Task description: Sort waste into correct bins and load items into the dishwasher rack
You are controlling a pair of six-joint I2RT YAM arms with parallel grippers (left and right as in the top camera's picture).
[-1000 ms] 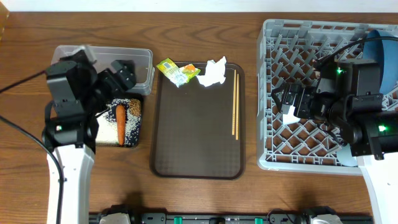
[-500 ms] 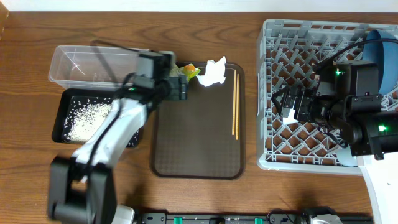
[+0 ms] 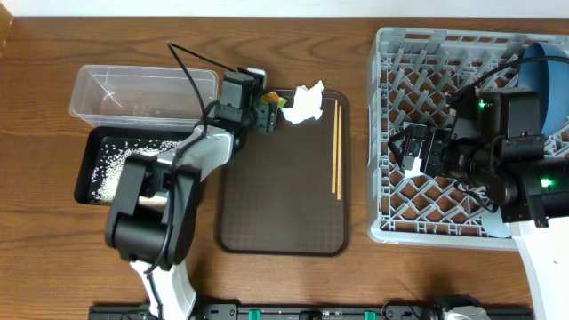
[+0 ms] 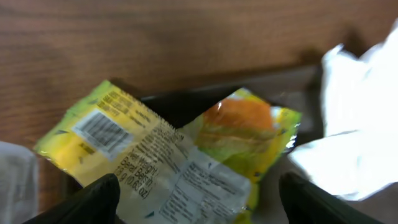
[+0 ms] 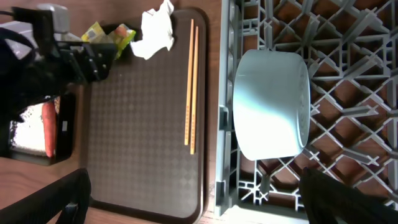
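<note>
The yellow-green snack wrapper (image 4: pixel 168 155) lies at the back left corner of the brown serving tray (image 3: pixel 284 196). My left gripper (image 3: pixel 267 116) is open just above it, a finger on each side (image 4: pixel 199 211). The crumpled white tissue (image 3: pixel 304 104) lies right beside it. The wooden chopsticks (image 3: pixel 337 147) lie along the tray's right side. The black tray (image 3: pixel 93 142) holds rice grains (image 3: pixel 111 164) and the carrot (image 5: pixel 48 121). The clear tub (image 3: pixel 142 92) stands behind it. My right gripper (image 3: pixel 411 151) is open and empty over the grey rack (image 3: pixel 462 62), near the white bowl (image 5: pixel 272 104).
A dark-blue plate (image 3: pixel 544 80) stands in the rack's back right corner. My left arm stretches from the front left across the black tray's right end to the serving tray. Bare wooden table (image 3: pixel 293 44) lies behind the serving tray.
My left arm has swung from over the black tray and tub to the wrapper at the serving tray's back left corner. The right arm has barely moved.
</note>
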